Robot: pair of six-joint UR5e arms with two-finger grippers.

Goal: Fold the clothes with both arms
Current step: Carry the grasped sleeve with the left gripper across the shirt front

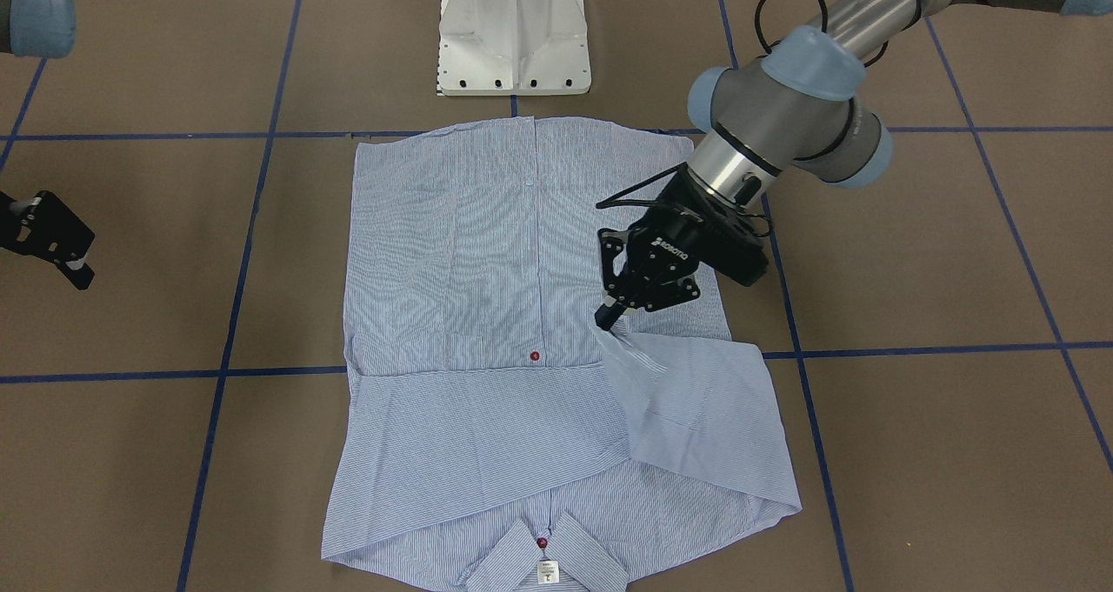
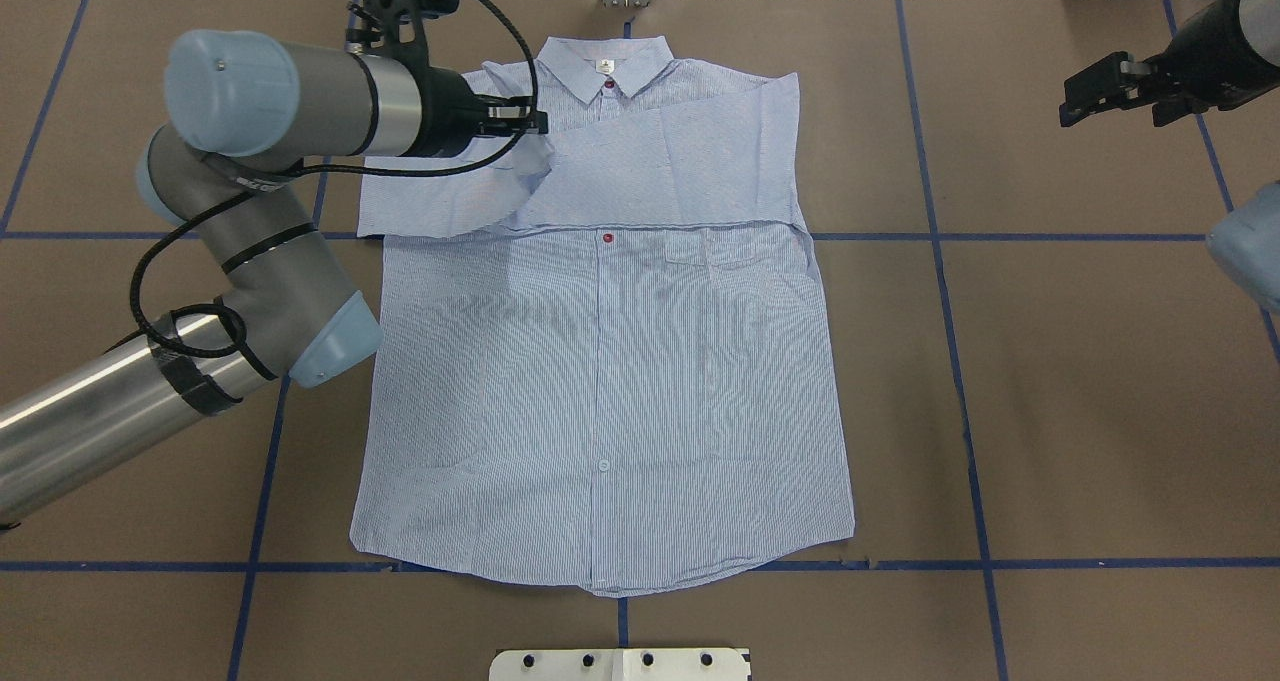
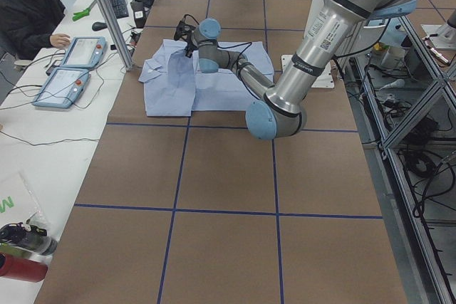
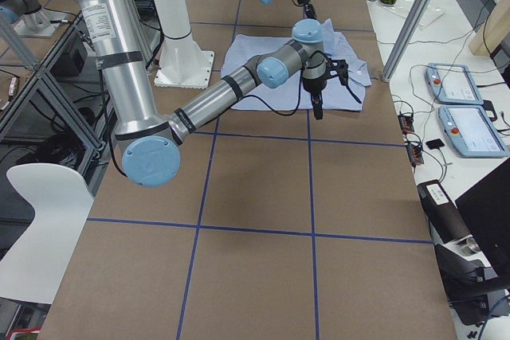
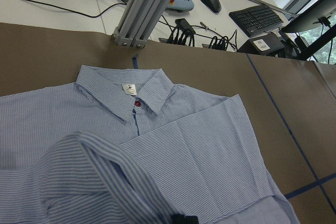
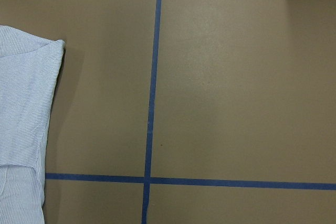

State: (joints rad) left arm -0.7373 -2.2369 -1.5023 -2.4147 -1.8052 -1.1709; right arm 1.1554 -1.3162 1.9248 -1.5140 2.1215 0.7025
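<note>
1. Blue-and-white striped shirt (image 2: 600, 381) lies flat and front-up on the brown table (image 2: 1050, 361), with its collar (image 2: 605, 61) on the side away from the robot. The right-side sleeve (image 1: 469, 418) is laid across the chest.
2. The left gripper (image 1: 607, 315) has its fingers pinched closed on the end of the left sleeve (image 1: 696, 409), which is lifted high above the chest. The fold in hand, as I judge it, is laying this sleeve over the other.
3. Carry the sleeve end low and straight across, parallel to the sleeve beneath, so the shoulder crease lines up with the shirt's side edge.
4. Keep the cloth lightly taut — slack would likely bunch near the pinch, where ripples already show.
5. Lower until the cloth rests on the chest before letting go.
6. The right gripper (image 2: 1105, 86) hangs over the table well apart from the shirt — I cannot tell whether its fingers are apart.
</note>
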